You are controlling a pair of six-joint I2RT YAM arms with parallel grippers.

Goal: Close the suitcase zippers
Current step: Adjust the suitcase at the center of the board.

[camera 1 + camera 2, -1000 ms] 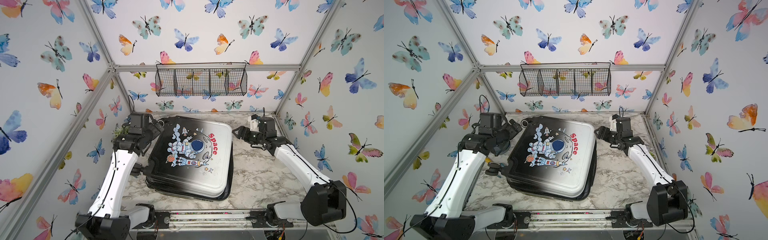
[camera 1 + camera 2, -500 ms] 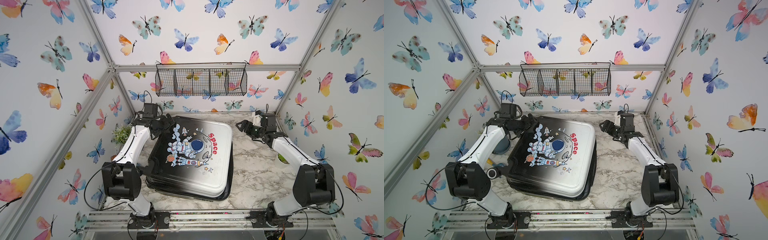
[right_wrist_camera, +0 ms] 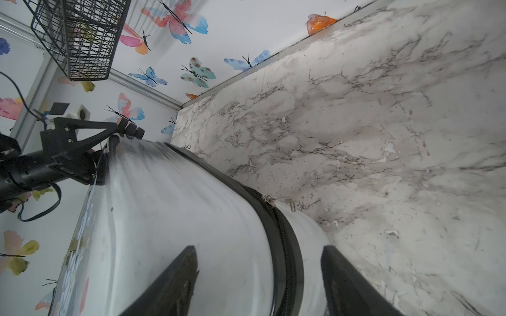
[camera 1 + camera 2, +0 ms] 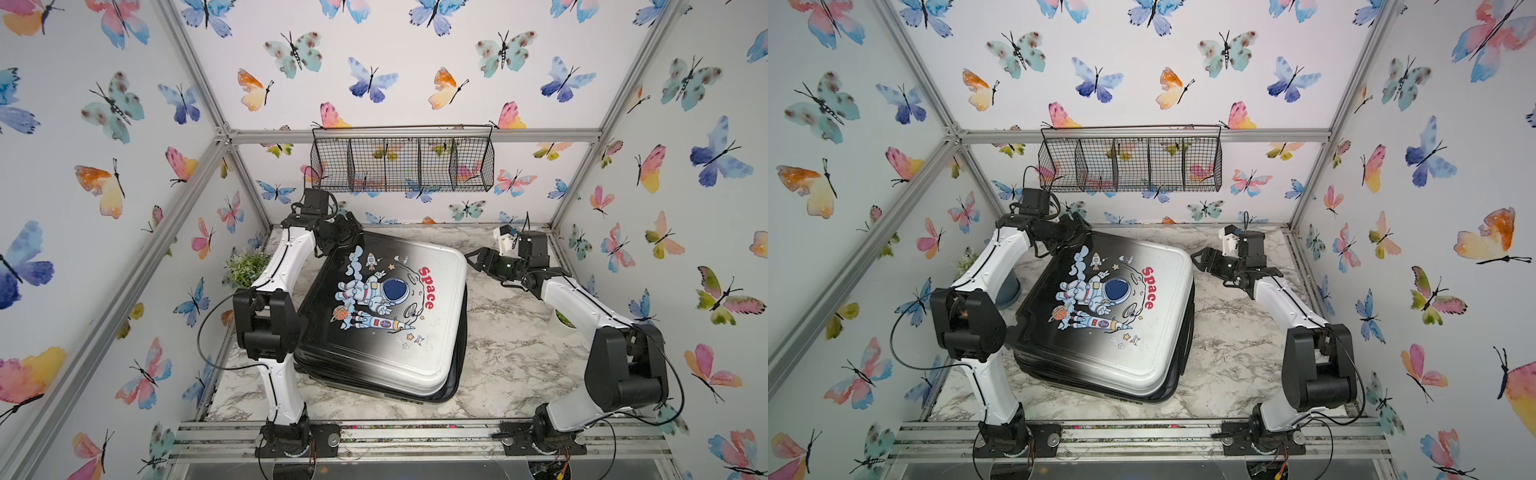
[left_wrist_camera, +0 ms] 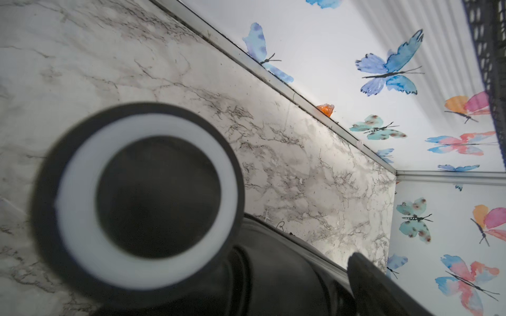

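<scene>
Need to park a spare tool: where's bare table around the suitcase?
Widest bare marble: between the suitcase and the right arm, short of the white pot. Narrower strips: suitcase to front rail, suitcase to back wall. Crowded: left side, with left arm and plant close beside the case.

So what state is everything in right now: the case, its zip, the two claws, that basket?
suitcase: lying flat on the table, printed side up.
zippers: pulls sit on the side band; how far it's zipped, unclear.
left gripper: open, at the case's far corner.
right gripper: open, beside the case, holding nothing.
wire basket: hanging on the back wall.
</scene>
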